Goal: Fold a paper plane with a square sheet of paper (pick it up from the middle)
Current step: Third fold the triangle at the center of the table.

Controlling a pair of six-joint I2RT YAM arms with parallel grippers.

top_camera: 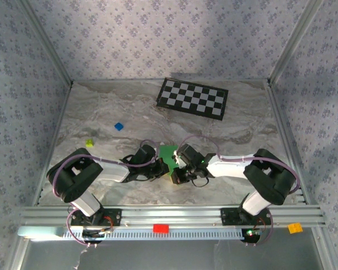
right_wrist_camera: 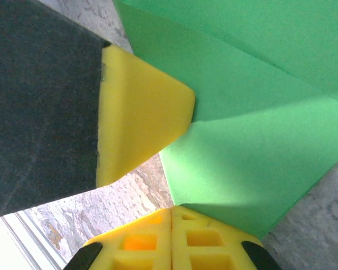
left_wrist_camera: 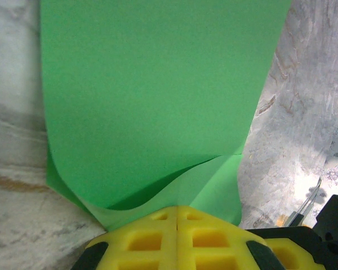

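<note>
The thin, bright green square sheet of paper [top_camera: 169, 154], partly folded at the near middle of the grey marbled table [top_camera: 101, 118], was found clamped by left gripper [left_wrist_camera: 176, 210] and right gripper [right_wrist_camera: 172, 209] alike (judged a hold for pressing the crease).

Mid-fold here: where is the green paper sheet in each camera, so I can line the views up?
Top external: bright green paper sheet, just below centre.
Left wrist: upper middle, curled fold at the bottom.
Right wrist: right half, creased.
Shared landmark: grey marbled tabletop around it.
</note>
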